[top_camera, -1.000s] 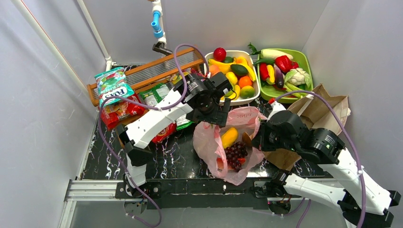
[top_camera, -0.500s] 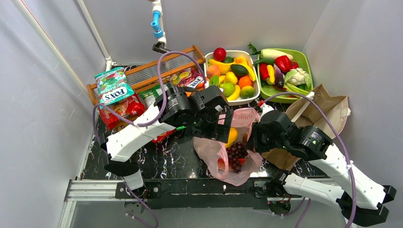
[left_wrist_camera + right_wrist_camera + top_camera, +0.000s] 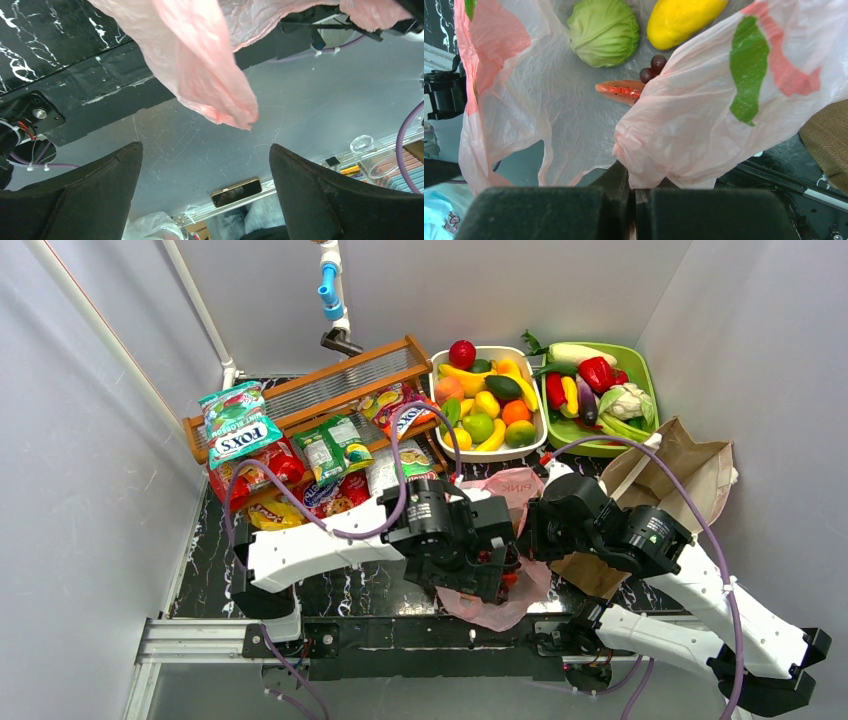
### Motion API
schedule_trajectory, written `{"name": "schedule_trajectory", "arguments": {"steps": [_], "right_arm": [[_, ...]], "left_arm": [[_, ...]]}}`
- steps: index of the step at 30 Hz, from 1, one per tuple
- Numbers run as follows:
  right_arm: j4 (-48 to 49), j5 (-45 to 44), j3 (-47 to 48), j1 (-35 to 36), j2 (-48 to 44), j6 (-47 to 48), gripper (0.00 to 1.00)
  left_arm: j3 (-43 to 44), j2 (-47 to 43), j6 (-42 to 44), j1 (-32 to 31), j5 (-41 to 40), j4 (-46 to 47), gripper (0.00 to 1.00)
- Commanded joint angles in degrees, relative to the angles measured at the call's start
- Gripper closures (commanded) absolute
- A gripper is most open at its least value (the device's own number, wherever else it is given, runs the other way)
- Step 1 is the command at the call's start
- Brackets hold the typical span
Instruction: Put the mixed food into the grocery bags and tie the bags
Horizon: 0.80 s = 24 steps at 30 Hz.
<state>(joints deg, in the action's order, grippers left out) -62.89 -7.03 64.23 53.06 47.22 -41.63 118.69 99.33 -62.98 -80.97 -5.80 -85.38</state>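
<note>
The pink plastic bag (image 3: 516,486) lies at the table's near middle, and my left arm covers most of it. My left gripper (image 3: 489,581) hovers over the bag's near end, open and empty. In the left wrist view (image 3: 205,147) a pink fold (image 3: 215,85) hangs just beyond the fingers, untouched. My right gripper (image 3: 536,530) is shut on the bag's right rim (image 3: 659,150). Inside the bag lie a green cabbage (image 3: 604,32), a yellow fruit (image 3: 681,17), dark grapes (image 3: 651,67) and a watermelon slice (image 3: 620,92). The brown paper bag (image 3: 682,468) lies at the right.
A white fruit basket (image 3: 533,448) and a green vegetable tray (image 3: 647,370) stand at the back. Several snack packets (image 3: 335,448) lie by a wooden rack (image 3: 300,390) at the back left. The table's near edge (image 3: 400,625) is just below the bag.
My left arm swung from the bag's far rim toward the near edge and now covers the bag's contents. My right gripper kept its grip and barely moved.
</note>
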Motion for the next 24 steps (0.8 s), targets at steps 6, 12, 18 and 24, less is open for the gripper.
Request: {"name": "schedule_trajectory", "arguments": {"steps": [6,12,18,24], "right_arm": [[1.8,-2.3,0.5,0.4,-0.5,-0.4,0.99],[2.0,-2.4,-0.5,0.4,-1.4,-1.1,0.99],[1.9,-2.8,-0.7,0.4,-2.0,-1.2,0.99],[1.9,-3.0,-1.0,0.4,-1.5,-1.1,0.99]], "left_arm": [[-0.2,5.1,-1.8,-4.8,-5.2,-1.9,0.11],[2.2,6.6,1.2,-5.1,-9.8,-1.5,0.22],[-2.1,5.4,5.7,-5.2,-9.3,3.1,0.35],[-2.3,6.3,10.1,-5.2,-5.5,6.5,0.54]]}}
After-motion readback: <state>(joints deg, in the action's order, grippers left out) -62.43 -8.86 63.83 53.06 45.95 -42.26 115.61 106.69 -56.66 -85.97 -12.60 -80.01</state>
